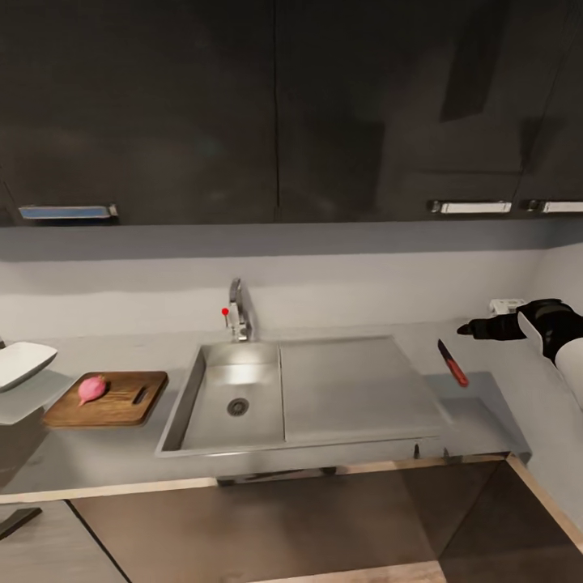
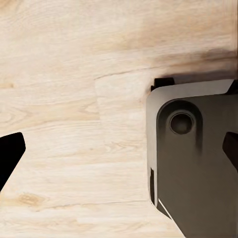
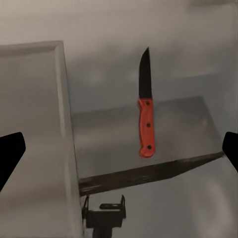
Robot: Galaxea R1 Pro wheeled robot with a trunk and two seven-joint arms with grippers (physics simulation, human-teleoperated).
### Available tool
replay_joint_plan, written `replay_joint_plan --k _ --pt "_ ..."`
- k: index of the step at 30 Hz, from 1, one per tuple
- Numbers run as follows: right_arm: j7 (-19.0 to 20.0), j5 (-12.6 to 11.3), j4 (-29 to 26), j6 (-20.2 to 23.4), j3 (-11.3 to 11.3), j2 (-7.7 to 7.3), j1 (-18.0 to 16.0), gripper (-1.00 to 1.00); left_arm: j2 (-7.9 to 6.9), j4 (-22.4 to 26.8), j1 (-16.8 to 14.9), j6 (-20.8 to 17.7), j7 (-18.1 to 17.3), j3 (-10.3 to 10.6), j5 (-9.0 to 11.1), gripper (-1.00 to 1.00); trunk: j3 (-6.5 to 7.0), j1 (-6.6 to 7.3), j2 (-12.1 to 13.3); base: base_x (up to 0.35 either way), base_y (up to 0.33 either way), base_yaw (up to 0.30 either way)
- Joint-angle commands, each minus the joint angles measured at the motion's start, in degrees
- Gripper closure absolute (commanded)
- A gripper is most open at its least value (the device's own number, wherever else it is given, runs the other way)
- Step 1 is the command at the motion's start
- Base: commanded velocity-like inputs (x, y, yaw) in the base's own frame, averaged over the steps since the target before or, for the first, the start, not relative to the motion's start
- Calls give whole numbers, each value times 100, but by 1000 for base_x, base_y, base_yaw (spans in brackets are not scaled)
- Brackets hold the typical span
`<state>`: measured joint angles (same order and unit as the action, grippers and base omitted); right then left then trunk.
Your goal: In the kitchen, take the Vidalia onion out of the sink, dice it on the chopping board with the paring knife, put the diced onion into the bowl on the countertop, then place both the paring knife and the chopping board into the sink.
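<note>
The pinkish Vidalia onion (image 1: 91, 389) lies on the brown chopping board (image 1: 121, 403), on the countertop (image 1: 105, 465) left of the sink (image 1: 212, 417). At the far left edge stands the white bowl (image 1: 20, 362). The red-handled paring knife (image 1: 453, 363) (image 3: 146, 119) is just right of the sink's drainboard (image 1: 356, 389), blade pointing away from me; whether it rests on the counter I cannot tell. My right gripper (image 1: 468, 329) (image 3: 119, 153) hovers above and slightly behind the knife, open, with nothing between its fingers. My left gripper (image 2: 119, 148) is open over wooden floor.
The chrome tap (image 1: 236, 312) with its red knob rises behind the basin. Dark wall cabinets (image 1: 275, 105) hang above the counter. A white socket (image 1: 506, 306) sits on the back wall near my right gripper. A side wall closes the counter's right end. My own base (image 2: 198, 168) is under the left gripper.
</note>
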<state>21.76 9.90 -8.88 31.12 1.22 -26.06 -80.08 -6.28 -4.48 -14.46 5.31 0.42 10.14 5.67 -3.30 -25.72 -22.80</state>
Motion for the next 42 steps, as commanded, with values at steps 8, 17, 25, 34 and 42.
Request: replay_joint_plan --k 8,17,25,34,42 --pt "48 56 152 -273 10 -5 1 -100 2 -27 -13 48 2 49 57 -100 -13 -7 -12 258 -167 0" --pt "25 56 222 -375 2 -19 4 -100 4 -27 -13 49 2 49 57 -100 -13 -7 -12 17 -11 0" --pt "23 56 229 -342 -5 -22 7 -100 11 -27 -13 49 2 49 57 -100 -34 -7 -12 0 0 0" --pt "11 56 229 -335 -8 -152 8 -100 13 -27 -13 49 2 49 57 -100 -111 -7 -12 0 0 0" --pt "4 52 229 -351 -8 -174 8 -100 18 -27 -13 46 2 49 57 -100 -185 -7 -12 0 0 0"
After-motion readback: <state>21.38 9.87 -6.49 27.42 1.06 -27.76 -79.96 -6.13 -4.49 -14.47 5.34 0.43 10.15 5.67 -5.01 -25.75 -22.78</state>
